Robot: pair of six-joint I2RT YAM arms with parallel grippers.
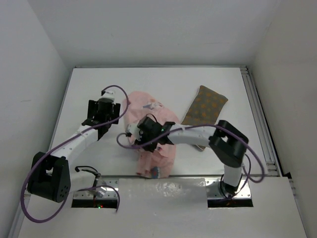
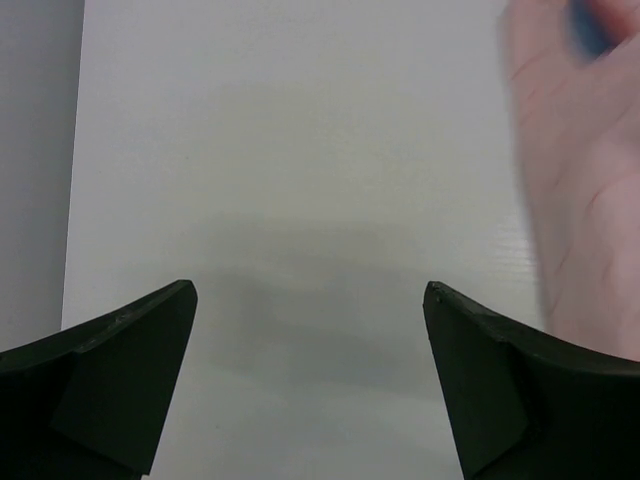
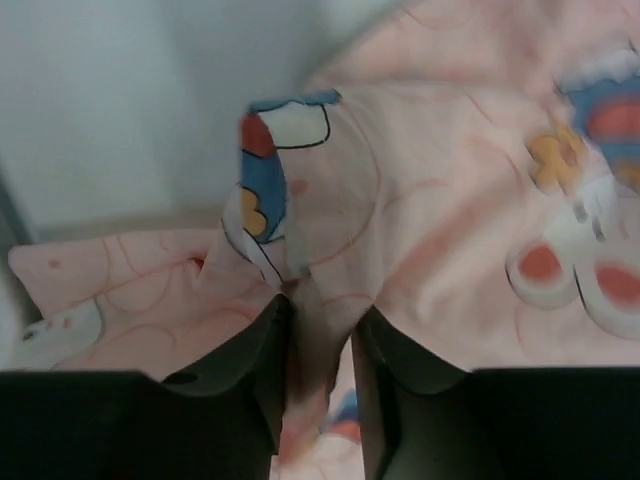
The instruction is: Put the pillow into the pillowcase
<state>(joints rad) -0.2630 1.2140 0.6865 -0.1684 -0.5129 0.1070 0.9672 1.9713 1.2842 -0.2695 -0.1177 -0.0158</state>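
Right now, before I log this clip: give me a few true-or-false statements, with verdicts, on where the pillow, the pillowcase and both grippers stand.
1. The pillow is already inside the pillowcase. False: it lies flat on the table, outside the pillowcase and to its right in the top view.
2. The right gripper is opening around a fold of the pillowcase. True.
3. The left gripper holds the pillow. False: it is open and empty, over bare table beside the pillowcase.
4. In the top view the pillowcase lies between the left gripper and the pillow. True.
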